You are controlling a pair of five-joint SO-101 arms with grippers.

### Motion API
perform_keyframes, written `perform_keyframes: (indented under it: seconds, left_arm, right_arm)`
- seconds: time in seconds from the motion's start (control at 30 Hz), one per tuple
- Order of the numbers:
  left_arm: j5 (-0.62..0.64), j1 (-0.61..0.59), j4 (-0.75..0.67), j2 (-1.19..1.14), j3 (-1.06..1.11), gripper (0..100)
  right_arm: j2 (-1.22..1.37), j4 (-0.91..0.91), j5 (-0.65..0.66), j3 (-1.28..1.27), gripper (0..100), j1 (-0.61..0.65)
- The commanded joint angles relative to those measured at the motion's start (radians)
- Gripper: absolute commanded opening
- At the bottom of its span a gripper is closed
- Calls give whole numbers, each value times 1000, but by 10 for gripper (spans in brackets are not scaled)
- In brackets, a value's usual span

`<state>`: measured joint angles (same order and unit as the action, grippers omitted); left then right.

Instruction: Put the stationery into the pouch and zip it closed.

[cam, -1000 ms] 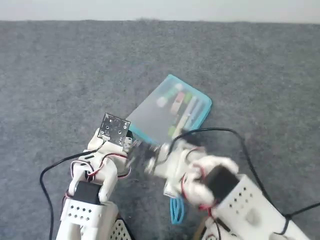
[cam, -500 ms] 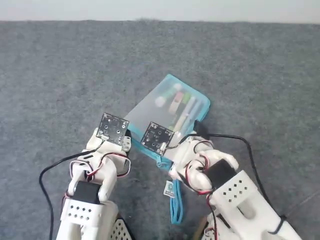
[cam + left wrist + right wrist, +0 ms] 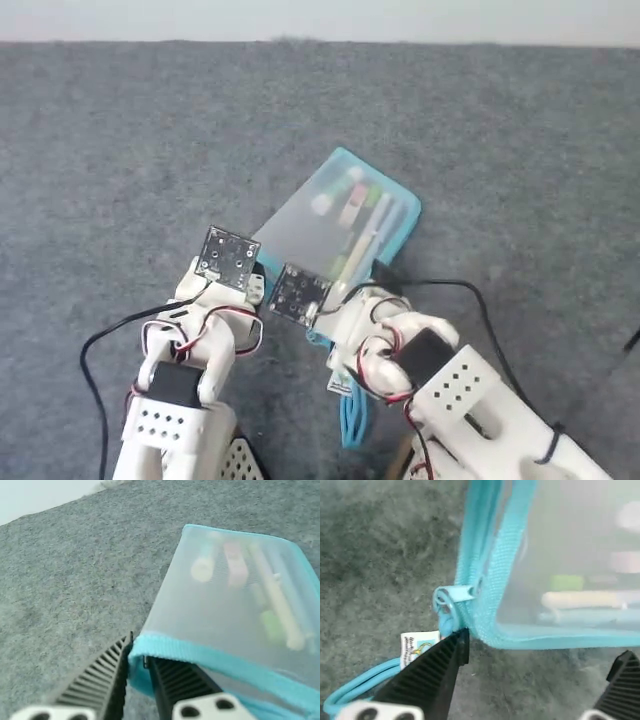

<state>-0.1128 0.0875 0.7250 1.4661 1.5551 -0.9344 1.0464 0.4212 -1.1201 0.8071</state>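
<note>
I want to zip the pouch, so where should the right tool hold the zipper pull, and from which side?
Probably the zipper pull, a small loop sticking out at the pouch corner. Come from the carpet side, beside the strap; the left tool pins the pouch edge.

Soft, even light falls over the grey felt-like table in my high view, bright but without any harsh patches. The pale wall strip at twelve o'clock is the lightest area. Shadows are faint and soft-edged, staying close to whatever casts them. The translucent teal-edged zip pouch carries a mild milky sheen and no hard glare. In my right wrist view the table darkens slightly beneath the pouch's hem.
</note>
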Motion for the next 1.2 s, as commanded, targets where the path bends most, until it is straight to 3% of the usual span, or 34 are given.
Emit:
perform_keyframes:
  seconds: [0.0,0.33,0.6,0.83,0.97,1.17]
  left_arm:
    - [12,-6,-29,2,-27,11]
    - [12,-6,-28,2,-28,11]
    - [12,-6,0,3,-44,11]
    - [12,-6,-2,3,-45,12]
    - [12,-5,-2,3,-45,12]
    - [12,3,-2,3,-44,12]
  right_arm:
    - [7,-54,-14,-11,428,19]
    - [7,-28,14,-26,429,85]
    - [15,-193,-43,-18,428,-130]
    - [8,-242,-43,3,427,-130]
    - [7,-191,-41,80,427,-202]
    - [5,-157,-41,157,427,-185]
